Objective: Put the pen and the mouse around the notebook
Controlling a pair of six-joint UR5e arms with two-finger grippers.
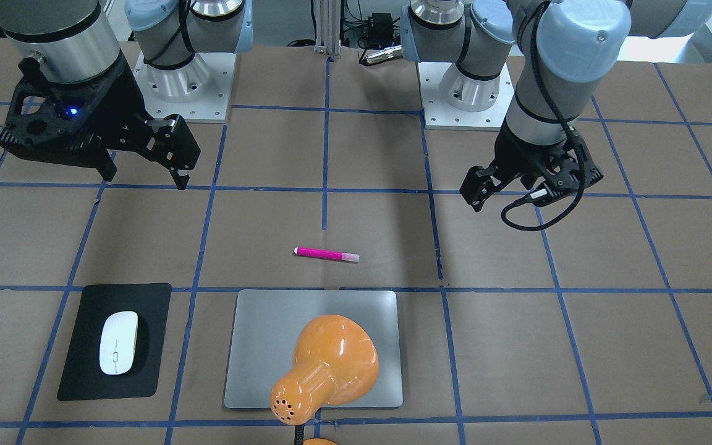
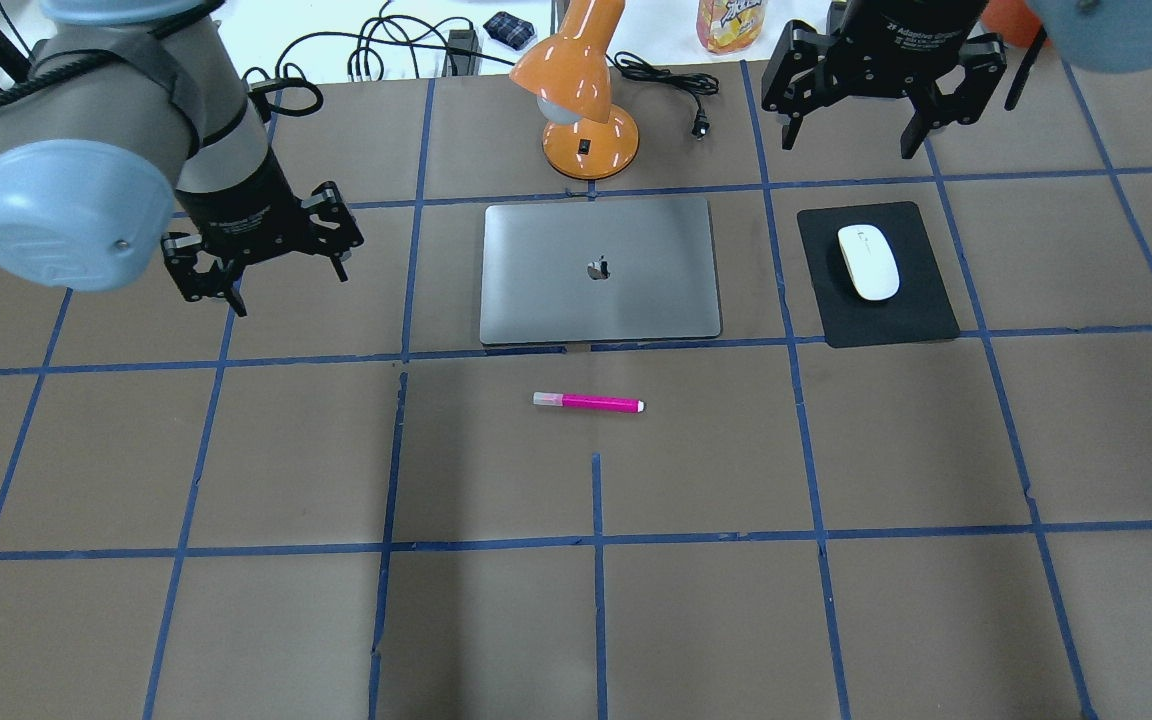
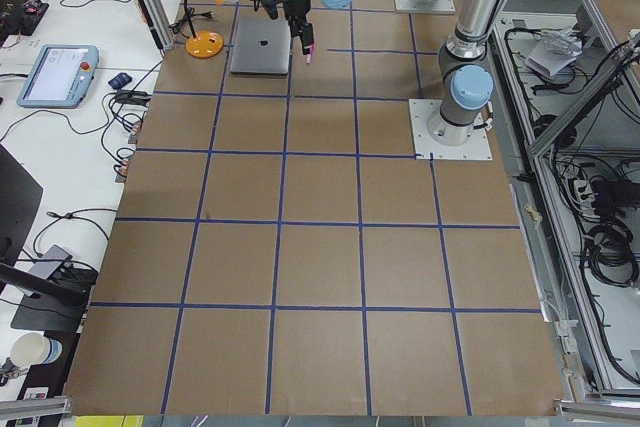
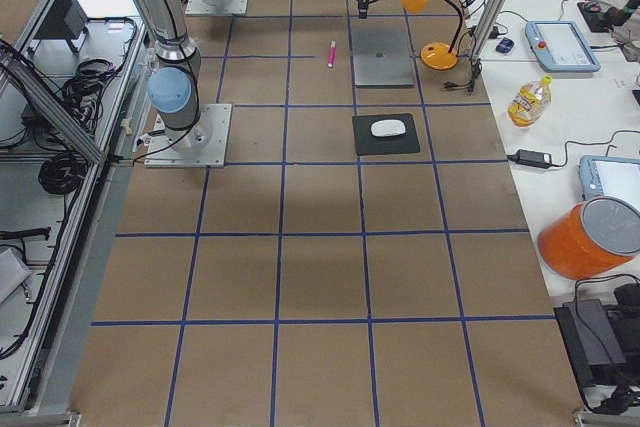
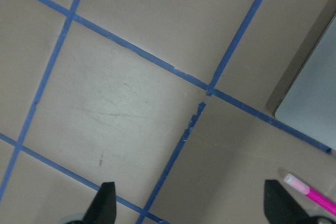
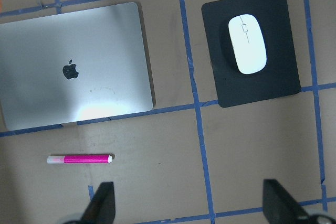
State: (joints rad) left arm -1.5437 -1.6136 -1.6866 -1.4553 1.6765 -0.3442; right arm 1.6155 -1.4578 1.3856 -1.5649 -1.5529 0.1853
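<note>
Pen (image 2: 588,403): flat on the surface, near the notebook's robot-side long edge but apart from it. Long axis parallel to that edge, pale cap toward the robot's left.
Notebook (image 2: 599,270): closed, flat.
Left gripper (image 5: 191,208): left of the notebook, jaws spread, empty.
Mouse (image 2: 868,262): on black mat (image 2: 836,315) right of the notebook, long axis near-to-far.
Right gripper (image 6: 191,208): jaws spread, empty.
Orange lamp (image 2: 586,100): beyond the notebook.
</note>
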